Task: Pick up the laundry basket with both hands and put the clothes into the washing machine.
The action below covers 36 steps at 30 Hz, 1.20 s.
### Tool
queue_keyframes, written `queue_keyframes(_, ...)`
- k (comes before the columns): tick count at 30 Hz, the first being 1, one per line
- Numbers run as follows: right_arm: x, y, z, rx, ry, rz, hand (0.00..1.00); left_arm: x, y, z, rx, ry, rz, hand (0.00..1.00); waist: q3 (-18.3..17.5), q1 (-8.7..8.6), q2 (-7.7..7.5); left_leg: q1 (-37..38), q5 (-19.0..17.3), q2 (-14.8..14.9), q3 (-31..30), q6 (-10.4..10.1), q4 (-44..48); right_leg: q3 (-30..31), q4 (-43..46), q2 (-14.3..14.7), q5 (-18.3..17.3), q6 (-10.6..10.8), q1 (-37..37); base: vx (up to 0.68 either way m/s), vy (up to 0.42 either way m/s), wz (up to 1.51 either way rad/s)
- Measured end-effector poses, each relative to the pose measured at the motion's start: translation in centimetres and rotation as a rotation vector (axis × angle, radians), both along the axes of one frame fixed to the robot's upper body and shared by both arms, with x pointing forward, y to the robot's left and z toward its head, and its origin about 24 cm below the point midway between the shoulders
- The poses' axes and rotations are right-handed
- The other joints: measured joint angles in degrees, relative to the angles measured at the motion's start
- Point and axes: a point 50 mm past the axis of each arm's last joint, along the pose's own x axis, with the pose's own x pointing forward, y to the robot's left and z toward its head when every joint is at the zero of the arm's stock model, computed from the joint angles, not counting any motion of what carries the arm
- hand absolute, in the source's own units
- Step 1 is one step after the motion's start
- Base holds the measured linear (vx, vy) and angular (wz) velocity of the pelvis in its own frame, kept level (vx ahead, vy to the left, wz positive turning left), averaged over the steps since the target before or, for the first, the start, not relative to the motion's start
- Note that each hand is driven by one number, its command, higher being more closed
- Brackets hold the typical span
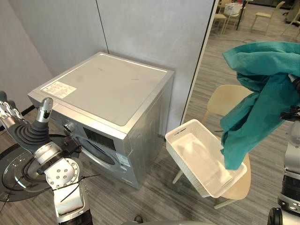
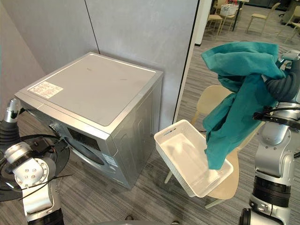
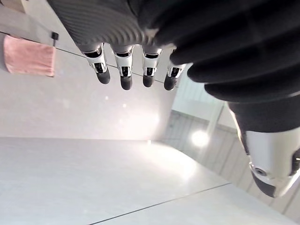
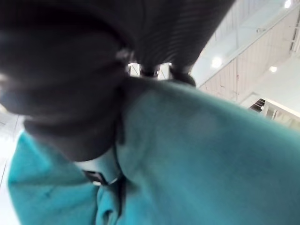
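Observation:
A teal garment (image 1: 262, 93) hangs in the air at the right, above the far end of a white laundry basket (image 1: 187, 126). My right hand (image 2: 287, 82) is raised with the garment draped over it, and its fingers (image 4: 154, 70) curl into the teal cloth (image 4: 211, 154). The basket lies tilted on the seat of a pale wooden chair (image 1: 241, 185), and nothing else shows inside it. The silver washing machine (image 1: 112, 89) stands to the left of the basket. My left hand (image 1: 14, 119) is held up beside the machine's left corner, its fingers (image 3: 124, 70) straight and holding nothing.
Grey partition walls (image 1: 150, 33) stand close behind the machine. A strip of wood floor (image 1: 154, 187) separates the machine and the chair. More chairs (image 1: 265, 16) and a table stand far back at the right.

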Motion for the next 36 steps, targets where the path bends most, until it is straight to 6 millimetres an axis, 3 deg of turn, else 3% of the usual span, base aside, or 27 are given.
queue_keyframes(4,0.8,1.8,1.5,0.033,-0.079,0.158,1.00,2.4,-4.2,0.4,-0.051,-0.048,-0.439,0.00,-0.72,-0.06,0.20,0.96,0.01,-0.05,1.17,-0.18,-1.41,1.49,-0.87,0.15,0.37,0.22,-0.55,-0.05,0.019,-0.21)
queue_keyframes(5,1.1,2.7,2.4,0.027,-0.118,0.217,1.00,3.6,-6.4,0.4,-0.035,-0.032,-0.598,0.00,-0.76,-0.60,0.22,0.99,0.07,-0.04,1.32,-0.18,-1.61,1.98,-1.26,0.23,1.15,0.27,-0.70,-0.01,0.013,-0.11)
queue_keyframes(6,1.2,3.1,2.8,0.026,-0.132,0.241,1.00,4.1,-7.1,0.3,-0.024,-0.020,-0.650,0.00,-0.76,-0.80,0.22,0.99,0.11,-0.04,1.41,-0.14,-1.63,2.12,-1.51,0.26,1.34,0.26,-0.67,-0.01,0.015,-0.15)
queue_keyframes(10,1.6,5.3,4.6,0.017,-0.209,0.385,1.00,7.5,-12.3,-1.6,-0.026,0.134,-0.975,0.00,-0.80,-2.05,0.17,1.40,0.46,-0.19,2.54,0.37,-1.59,3.27,-1.95,0.34,2.15,0.62,-0.40,0.03,0.014,-0.17)
queue_keyframes(13,2.0,6.7,5.1,0.010,-0.214,0.456,1.00,9.0,-15.7,-2.6,0.009,0.245,-1.124,0.00,-0.80,-3.32,0.11,1.58,0.46,-0.31,2.65,0.37,-1.62,3.87,-1.95,0.40,2.15,0.63,-0.44,0.02,0.011,-0.08)
queue_keyframes(17,2.5,8.1,5.0,0.009,-0.198,0.535,1.00,9.7,-19.4,-2.4,0.089,0.300,-1.254,0.00,-0.80,-4.31,0.12,1.97,0.46,-0.17,2.68,0.37,-1.86,4.45,-1.91,0.71,2.15,0.62,-0.51,0.00,-0.005,-0.08)
queue_keyframes(23,2.5,10.4,4.6,-0.003,-0.191,0.638,1.00,10.2,-22.0,-1.0,0.082,0.304,-1.347,0.00,-0.80,-5.02,0.13,3.40,0.45,-0.10,4.40,0.37,-3.03,6.18,-1.77,1.08,2.17,0.64,-0.76,-0.02,-0.001,-0.17)
queue_keyframes(29,2.1,12.4,5.4,-0.053,-0.214,0.741,1.00,11.1,-22.8,2.0,0.065,0.242,-1.353,0.00,-0.79,-5.99,0.11,3.61,0.45,-0.10,4.73,0.37,-3.15,6.61,-1.85,1.15,2.21,0.67,-0.82,0.00,0.001,-0.03)
queue_keyframes(36,2.2,13.2,5.2,-0.066,-0.196,0.771,1.00,11.3,-23.4,4.2,0.053,0.197,-1.379,0.00,-0.79,-6.15,0.12,3.80,0.45,-0.10,5.00,0.37,-3.31,7.01,-1.99,1.23,2.25,0.69,-0.87,0.00,-0.002,-0.03)
